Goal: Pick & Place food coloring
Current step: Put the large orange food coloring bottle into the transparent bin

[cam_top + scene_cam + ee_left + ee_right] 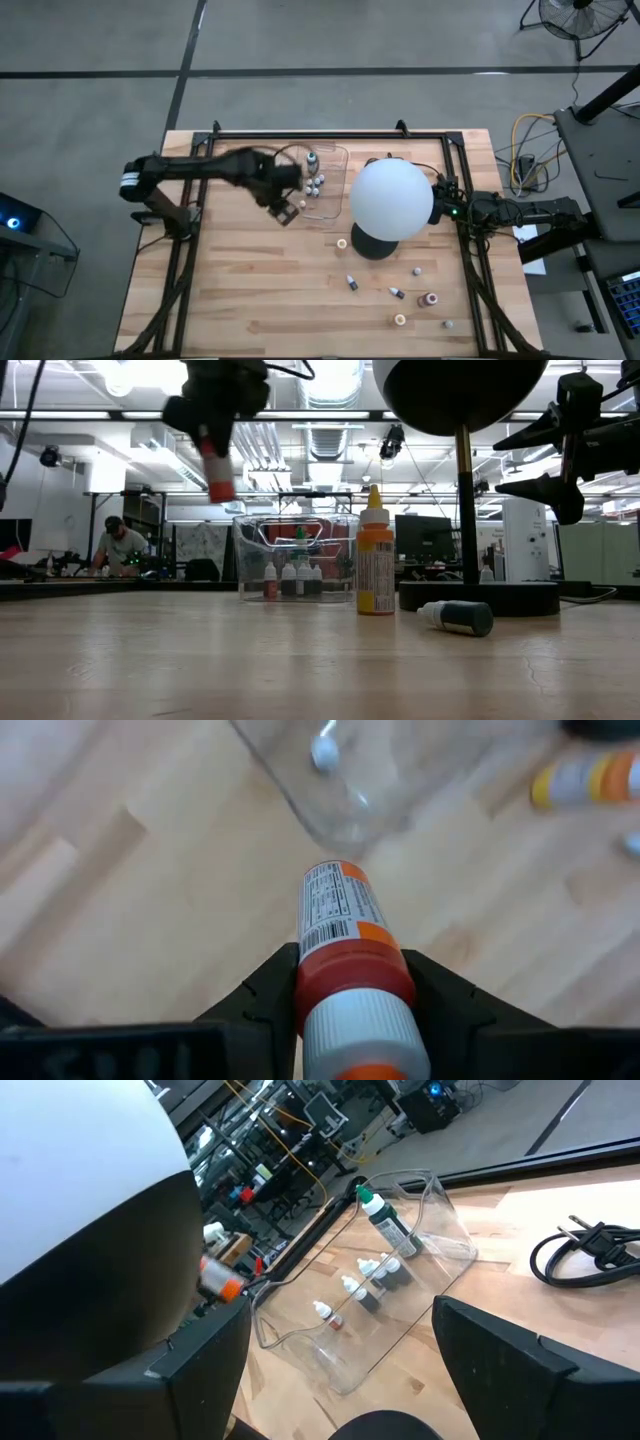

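Food coloring: a red-and-white bottle (pixel 350 960) sits pinched in the left gripper (pixel 350 995), held in the air just beside the clear tray (pixel 335 160). The step in hand looks like placing. Carry it over the tray wall before lowering, set it down clear of the bottles (pixel 372 1285) already standing inside, then let go. More bottles (pixel 398 293) lie scattered on the tabletop (pixel 250 300). The right gripper (pixel 340 1355) waits spread behind the globe (pixel 391 198).

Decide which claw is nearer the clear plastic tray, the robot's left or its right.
Left. The left claw, shut on an orange-red bottle, hangs just off the tray's corner. The right claw waits open beyond the white globe, farther from the tray.
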`<state>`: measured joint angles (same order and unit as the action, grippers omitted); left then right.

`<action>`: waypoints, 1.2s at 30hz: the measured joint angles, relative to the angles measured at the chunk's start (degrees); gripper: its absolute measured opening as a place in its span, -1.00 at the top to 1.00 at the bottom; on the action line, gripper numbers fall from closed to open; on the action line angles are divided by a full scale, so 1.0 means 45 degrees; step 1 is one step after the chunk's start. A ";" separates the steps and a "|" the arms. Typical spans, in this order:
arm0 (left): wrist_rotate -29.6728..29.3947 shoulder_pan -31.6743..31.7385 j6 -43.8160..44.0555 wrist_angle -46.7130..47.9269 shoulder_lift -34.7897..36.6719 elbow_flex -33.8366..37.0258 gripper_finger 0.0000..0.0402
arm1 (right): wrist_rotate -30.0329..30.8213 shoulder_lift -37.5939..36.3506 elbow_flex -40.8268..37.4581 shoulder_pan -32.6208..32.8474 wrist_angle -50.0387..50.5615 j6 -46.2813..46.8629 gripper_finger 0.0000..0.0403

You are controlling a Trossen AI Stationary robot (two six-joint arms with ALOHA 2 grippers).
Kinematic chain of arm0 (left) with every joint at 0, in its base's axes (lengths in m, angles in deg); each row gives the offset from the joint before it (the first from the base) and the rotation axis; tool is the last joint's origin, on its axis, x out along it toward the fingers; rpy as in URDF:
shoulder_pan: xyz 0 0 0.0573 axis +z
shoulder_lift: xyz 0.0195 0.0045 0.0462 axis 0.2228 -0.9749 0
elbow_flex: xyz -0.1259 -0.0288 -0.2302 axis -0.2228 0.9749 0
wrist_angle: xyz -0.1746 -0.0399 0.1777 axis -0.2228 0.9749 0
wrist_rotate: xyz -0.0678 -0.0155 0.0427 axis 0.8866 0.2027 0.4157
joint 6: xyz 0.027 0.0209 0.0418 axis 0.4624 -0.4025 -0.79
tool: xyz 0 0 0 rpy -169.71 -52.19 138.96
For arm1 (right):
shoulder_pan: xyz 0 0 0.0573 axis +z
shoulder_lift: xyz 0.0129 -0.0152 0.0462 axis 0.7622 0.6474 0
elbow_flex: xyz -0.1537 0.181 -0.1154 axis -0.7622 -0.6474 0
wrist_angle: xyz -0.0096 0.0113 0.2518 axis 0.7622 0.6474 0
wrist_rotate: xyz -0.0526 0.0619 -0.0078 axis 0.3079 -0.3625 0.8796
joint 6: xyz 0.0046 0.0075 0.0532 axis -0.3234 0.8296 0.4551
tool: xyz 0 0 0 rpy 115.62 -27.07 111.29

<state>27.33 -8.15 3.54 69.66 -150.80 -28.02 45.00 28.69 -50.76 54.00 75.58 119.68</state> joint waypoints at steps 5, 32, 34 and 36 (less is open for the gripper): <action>-0.0369 0.1017 -0.1281 0.0232 -0.1240 -0.1796 0.42 | 0.0002 0.0005 -0.0001 0.0000 0.0000 0.0000 -0.50; -0.0657 0.3310 -0.7605 0.0585 -0.7533 -0.9281 0.42 | -0.0003 0.0000 -0.0002 0.0000 0.0000 -0.0004 -0.50; -0.0945 0.3374 -0.7662 0.0528 -0.7650 -0.9276 0.42 | -0.0003 0.0004 0.0001 0.0000 0.0001 0.0000 -0.50; -0.1209 0.3412 -0.7768 0.0308 -0.7720 -0.9186 0.42 | -0.0003 0.0005 0.0001 0.0000 0.0000 0.0000 -0.50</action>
<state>21.90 7.20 -31.41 71.04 -185.54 -69.36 44.99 28.71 -50.76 54.00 75.58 119.68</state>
